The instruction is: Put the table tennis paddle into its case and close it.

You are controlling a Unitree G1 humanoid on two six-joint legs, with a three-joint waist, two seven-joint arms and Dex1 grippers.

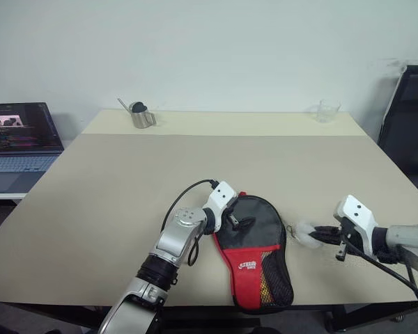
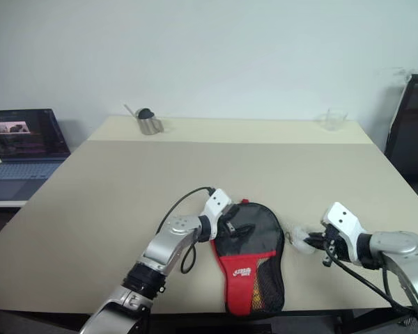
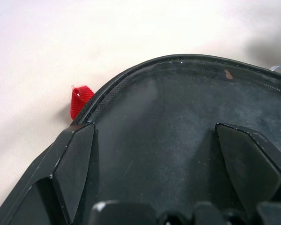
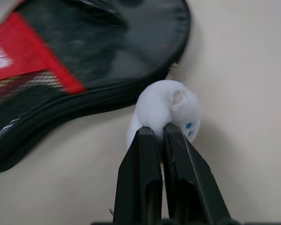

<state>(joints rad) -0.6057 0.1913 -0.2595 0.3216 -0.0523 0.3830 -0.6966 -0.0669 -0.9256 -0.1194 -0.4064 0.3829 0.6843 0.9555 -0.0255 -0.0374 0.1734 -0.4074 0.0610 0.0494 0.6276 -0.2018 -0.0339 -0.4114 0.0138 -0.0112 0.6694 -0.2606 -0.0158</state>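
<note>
A soft, paddle-shaped zip case (image 1: 254, 250) of black fabric with a red lower part, a mesh pocket and a small white logo lies flat near the front edge of the beige table (image 1: 125, 181), its round end toward the far side. The seam along the rounded rim looks drawn together in both wrist views, so the case appears zipped there; the paddle itself cannot be seen and is presumably inside. The left gripper (image 3: 154, 154) rests over the case's round black end with its two black fingers spread wide, holding nothing; a small red fabric loop (image 3: 79, 99) sticks out at the rim beside it. The right gripper (image 4: 161, 136), to the right of the case and apart from it, has its fingers pressed together on a small white fluffy pompom (image 4: 166, 112), probably the zip-pull charm. Judged from this, insertion is done and closing is under way; what remains is to draw the zip pull down the case's right side toward the handle end and let go.
</note>
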